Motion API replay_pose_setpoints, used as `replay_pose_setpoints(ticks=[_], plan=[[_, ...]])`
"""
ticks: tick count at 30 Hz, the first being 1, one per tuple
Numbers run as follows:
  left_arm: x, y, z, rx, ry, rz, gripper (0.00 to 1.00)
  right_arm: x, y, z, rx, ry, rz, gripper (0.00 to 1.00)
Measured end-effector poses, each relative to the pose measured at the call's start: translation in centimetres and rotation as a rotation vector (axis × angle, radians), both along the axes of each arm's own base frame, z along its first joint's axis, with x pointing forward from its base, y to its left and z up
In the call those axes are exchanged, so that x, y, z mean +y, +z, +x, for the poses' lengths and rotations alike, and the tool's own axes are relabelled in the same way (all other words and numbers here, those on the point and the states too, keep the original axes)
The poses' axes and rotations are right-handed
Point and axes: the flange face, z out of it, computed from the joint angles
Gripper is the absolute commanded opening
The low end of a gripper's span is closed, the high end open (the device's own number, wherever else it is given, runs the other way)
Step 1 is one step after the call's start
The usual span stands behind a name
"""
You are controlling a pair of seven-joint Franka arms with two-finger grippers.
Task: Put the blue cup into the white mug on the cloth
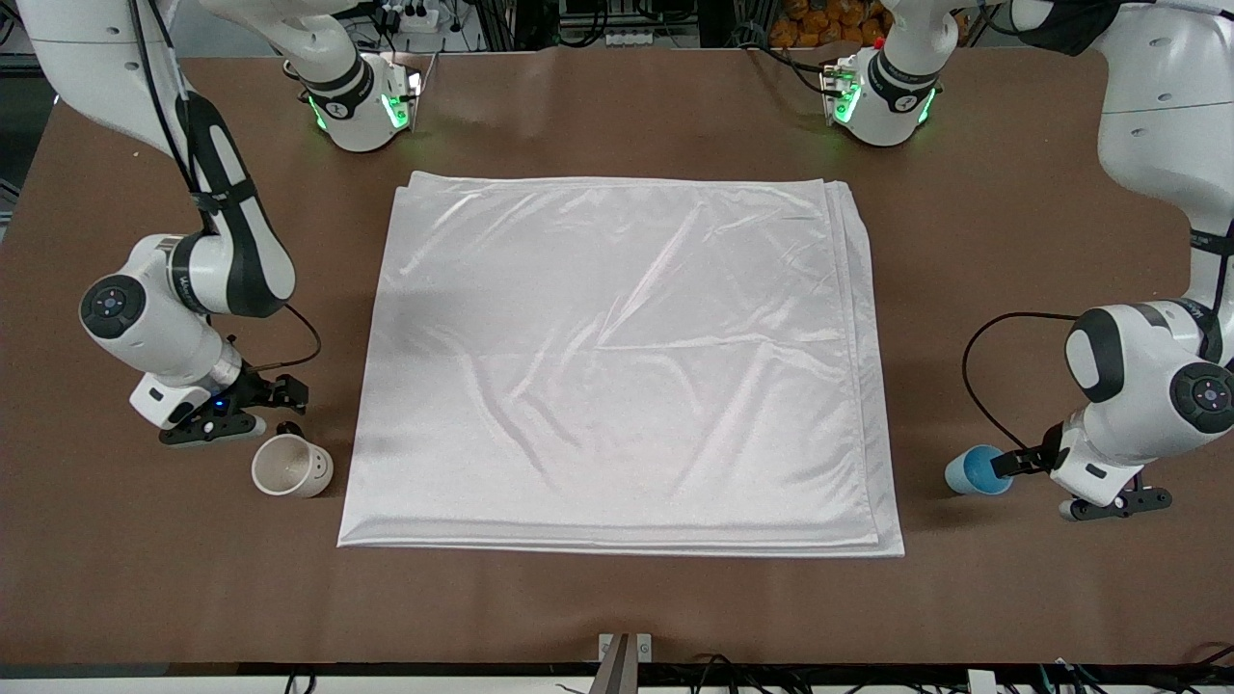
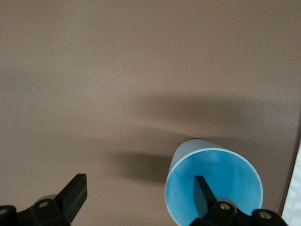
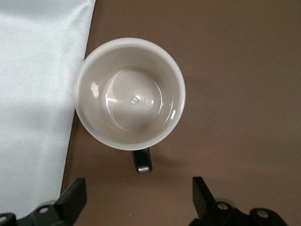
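With neither vessel on the cloth [image 1: 617, 357] yet, the left gripper [image 2: 141, 197] straddles the blue cup's [image 1: 976, 470] wall, fingers spread, ready to pinch, while the spread right gripper [image 3: 139, 197] hovers beside the white mug [image 1: 291, 466].

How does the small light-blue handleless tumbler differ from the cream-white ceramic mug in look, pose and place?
The blue tumbler has no handle; the white mug has a small dark one. The tumbler is upright, one finger of the open left gripper inside its rim; the mug stands upright, untouched, beside the open right gripper. The tumbler sits toward the left arm's end, the mug toward the right arm's. Both are off the shiny white cloth.
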Motion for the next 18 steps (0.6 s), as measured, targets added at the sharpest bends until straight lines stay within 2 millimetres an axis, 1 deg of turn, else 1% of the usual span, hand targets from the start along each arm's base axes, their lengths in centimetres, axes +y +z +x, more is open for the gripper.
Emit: replay_pose_setpoints(ticks=[3,7,8,10,11,12,13,18], plan=[[0.0,-0.4,0.1,-0.004,-0.001,0.000,1.00,0.0,-0.7,0.1,-0.009,0.001,-0.002,0.94],[0.0,-0.9,0.1,-0.005,-0.001,-0.001,0.63,0.0,-1.8,0.2,-0.010,0.002,-0.006,0.88],[0.0,-1.0,0.1,-0.004,-0.001,-0.001,0.50,0.0,-2.0,0.2,-0.010,0.002,-0.006,0.86],[-0.1,-1.2,0.1,-0.002,0.001,-0.002,0.26,0.0,-2.3,0.3,-0.010,0.002,-0.007,0.84],[-0.1,-1.3,0.1,-0.001,0.004,-0.003,0.13,0.0,-2.4,0.3,-0.011,0.003,-0.007,0.84],[-0.2,-1.5,0.0,0.001,0.011,-0.004,0.02,0.0,-2.4,0.4,-0.012,0.003,-0.008,0.84],[-0.3,-1.6,0.0,0.002,0.018,-0.005,0.00,0.0,-2.4,0.5,-0.012,0.003,-0.008,0.84],[-0.7,-2.4,0.0,0.009,0.052,-0.010,0.00,0.1,-2.4,0.8,-0.017,0.005,-0.008,0.83]])
